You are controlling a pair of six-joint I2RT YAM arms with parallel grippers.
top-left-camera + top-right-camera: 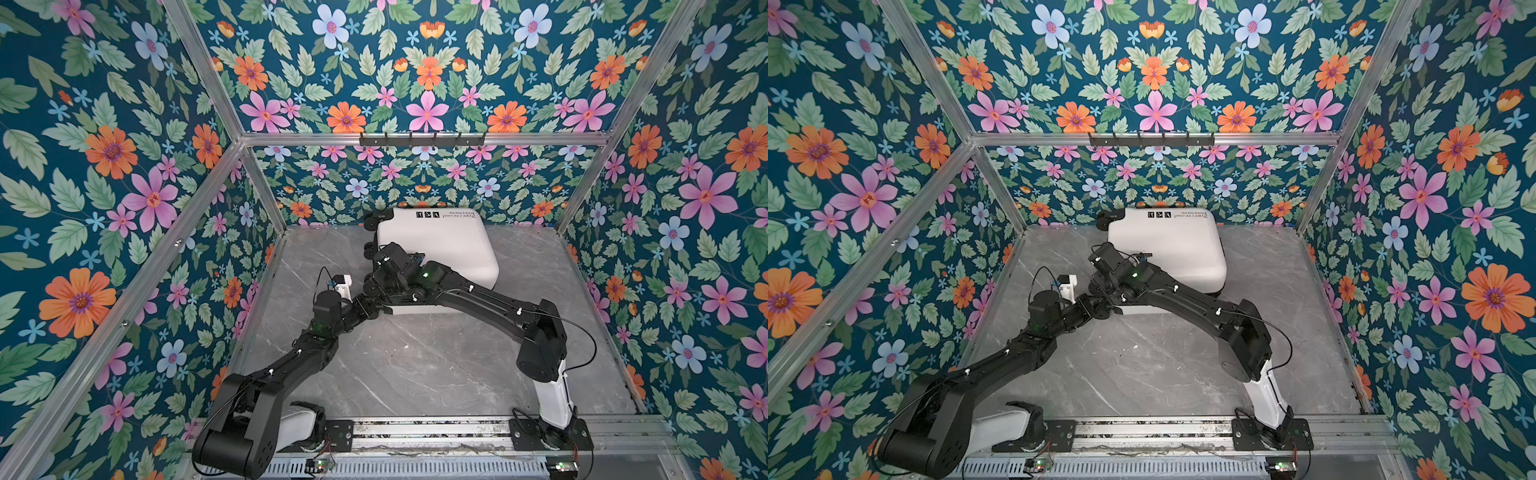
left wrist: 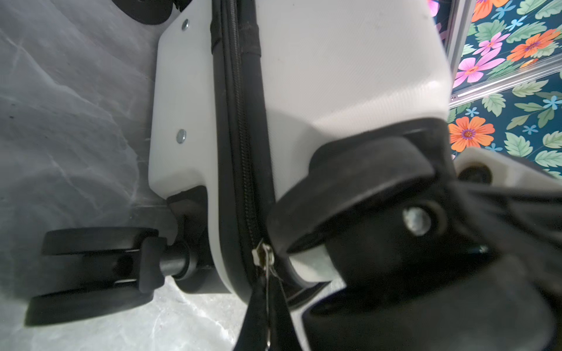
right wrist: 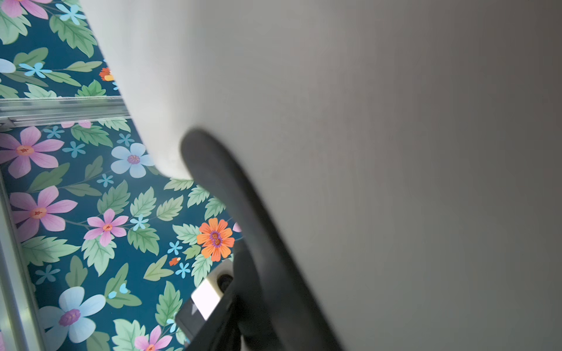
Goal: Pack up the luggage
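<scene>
The luggage [image 1: 440, 245] was laid flat and closed toward the back of the marble table [image 1: 415, 365], its white shell turned upward and its small black text and icons at the far edge. Its wheels were turned toward the left side of both top views.

The left gripper [image 2: 267, 291] was brought to the near left corner of the case, and its fingers [image 2: 255, 307] were pressed together on the metal zipper pull [image 2: 262, 256]. The black zipper [image 2: 240, 121] was seen running shut between the two shell halves. The pull was crowded by a large black wheel [image 2: 349, 197] just beside it, while a second wheel [image 2: 91, 267] was set on the other side of the zipper.

The right gripper [image 1: 390, 266] was laid over the left part of the shell, so that this corner was hidden in both top views. Only one blurred dark finger [image 3: 243, 212] against the shell was shown, and whether the jaws were spread could not be told.

Flowered walls [image 1: 124, 166] and a hook rail [image 1: 422, 139] enclosed the table.
</scene>
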